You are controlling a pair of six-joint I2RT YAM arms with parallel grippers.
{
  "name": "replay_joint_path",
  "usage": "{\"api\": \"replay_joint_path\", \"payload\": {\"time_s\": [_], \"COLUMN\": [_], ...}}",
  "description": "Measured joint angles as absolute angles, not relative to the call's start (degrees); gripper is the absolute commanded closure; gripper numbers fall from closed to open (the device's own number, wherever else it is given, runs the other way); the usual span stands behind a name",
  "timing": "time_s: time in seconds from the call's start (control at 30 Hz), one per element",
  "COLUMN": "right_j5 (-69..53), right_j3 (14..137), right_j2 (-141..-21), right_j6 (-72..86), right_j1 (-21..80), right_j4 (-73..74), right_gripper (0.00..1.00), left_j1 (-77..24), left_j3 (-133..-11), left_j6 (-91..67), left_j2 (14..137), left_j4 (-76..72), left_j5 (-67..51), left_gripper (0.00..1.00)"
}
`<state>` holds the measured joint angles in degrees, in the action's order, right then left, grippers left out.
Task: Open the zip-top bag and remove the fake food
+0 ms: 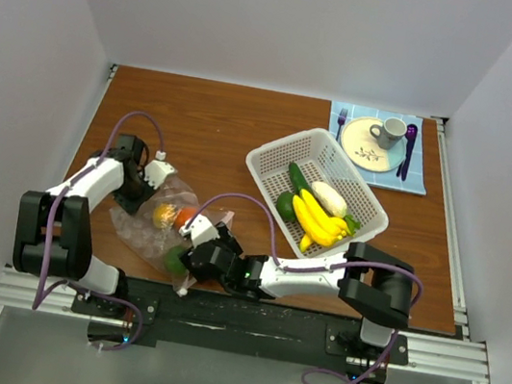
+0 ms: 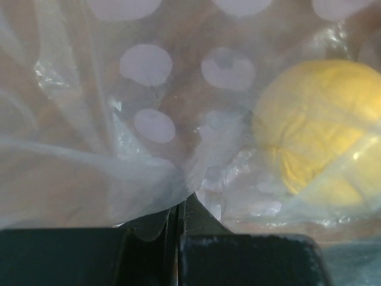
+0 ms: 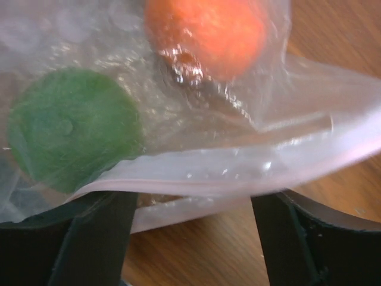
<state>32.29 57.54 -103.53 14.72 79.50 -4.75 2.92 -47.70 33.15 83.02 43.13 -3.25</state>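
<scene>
Over on the left, the left gripper (image 2: 178, 205) is clamping its fingers together on a fold of the zip-top bag (image 1: 148, 230), the clear film pinched right at the fingertips, with a yellow piece (image 2: 321, 131) sitting inside just beyond. The bag is lying crumpled on the wooden table (image 1: 217, 127) near the front edge, between the two grippers, and it is also holding an orange piece (image 1: 167, 215) and a green piece (image 1: 175, 257). Next along, the right gripper (image 3: 190, 208) is reaching in at the bag's right side with its jaws standing wide apart, the pinkish zip strip (image 3: 238, 173) running across the gap between them. Further right, the white basket (image 1: 271, 156) is holding yellow bananas (image 1: 318, 221), a dark cucumber (image 1: 297, 177) and a white piece (image 1: 329, 198), well apart from the bag. In the far right corner a cream plate (image 1: 365, 149) is carrying a grey mug (image 1: 389, 130) on a blue mat (image 1: 421, 174)
</scene>
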Motion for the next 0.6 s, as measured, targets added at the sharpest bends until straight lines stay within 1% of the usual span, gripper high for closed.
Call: {"api": "replay_joint_path", "payload": {"time_s": [0.1, 0.2, 0.43, 0.6], "right_j5": [28.2, 22.7, 10.4, 6.9], "right_j3": [57.5, 57.5, 58.8, 60.3], "right_j2": [-103.5, -103.5, -105.9, -107.9], "right_j6": [13.8, 13.1, 12.5, 12.5], "right_j1": [79.5, 79.6, 79.7, 80.2], "right_j4": [-6.6, -8.1, -10.3, -10.4], "right_gripper": [0.06, 0.01, 0.01, 0.01], "left_j1": [2.9, 2.9, 2.8, 2.5], "left_j3": [-46.7, -45.2, -42.9, -42.6], "left_j6": [33.1, 33.1, 33.0, 32.8], "left_j2": [83.0, 83.0, 82.7, 82.2], "left_j4": [42.3, 41.3, 40.2, 39.9], "left_j5": [-2.7, -2.0, -0.7, -0.2], "left_gripper": [1.0, 1.0, 1.0, 1.0]}}
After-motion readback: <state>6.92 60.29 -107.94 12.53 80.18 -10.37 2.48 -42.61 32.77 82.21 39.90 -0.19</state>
